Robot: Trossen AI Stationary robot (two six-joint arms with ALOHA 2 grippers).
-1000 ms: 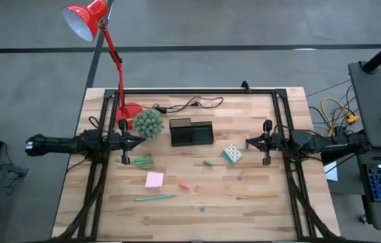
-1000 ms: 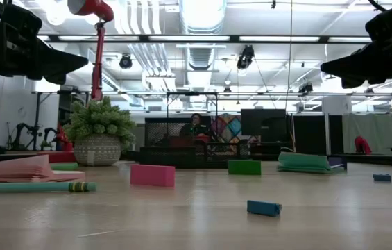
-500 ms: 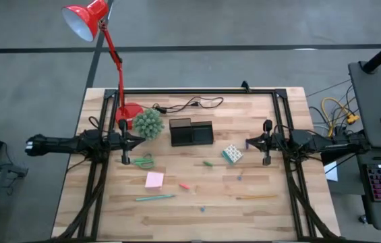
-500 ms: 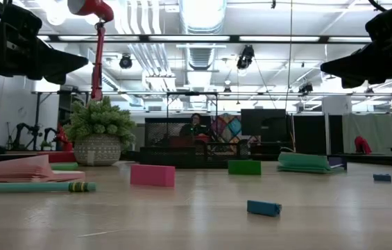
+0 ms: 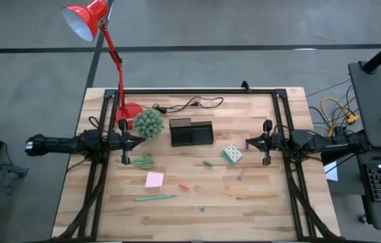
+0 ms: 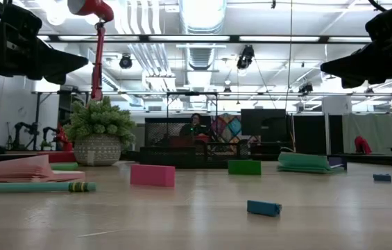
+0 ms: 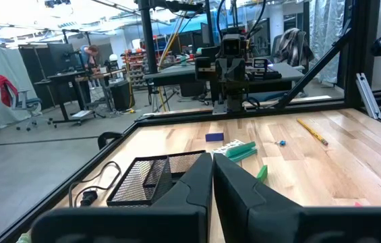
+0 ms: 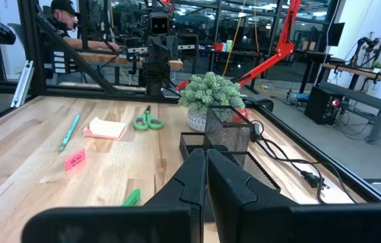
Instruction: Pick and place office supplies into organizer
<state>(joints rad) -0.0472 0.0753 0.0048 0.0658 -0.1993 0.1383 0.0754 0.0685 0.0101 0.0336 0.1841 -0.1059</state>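
Both hands, left [image 5: 125,160] and right [image 5: 266,160], hang closed, empty.

Even, bright overhead light falls on the wooden table [image 5: 197,196], with only faint, soft shadows. In the low view, ceiling lights glare white and the nearest tabletop blurs. Both wrist views bend straight lines near their edges.

A red desk lamp [image 5: 102,40] stands at the wooden bench's [image 5: 257,216] far edge, beside a spiky green plant [image 5: 148,123] and a black cable [image 5: 190,104].
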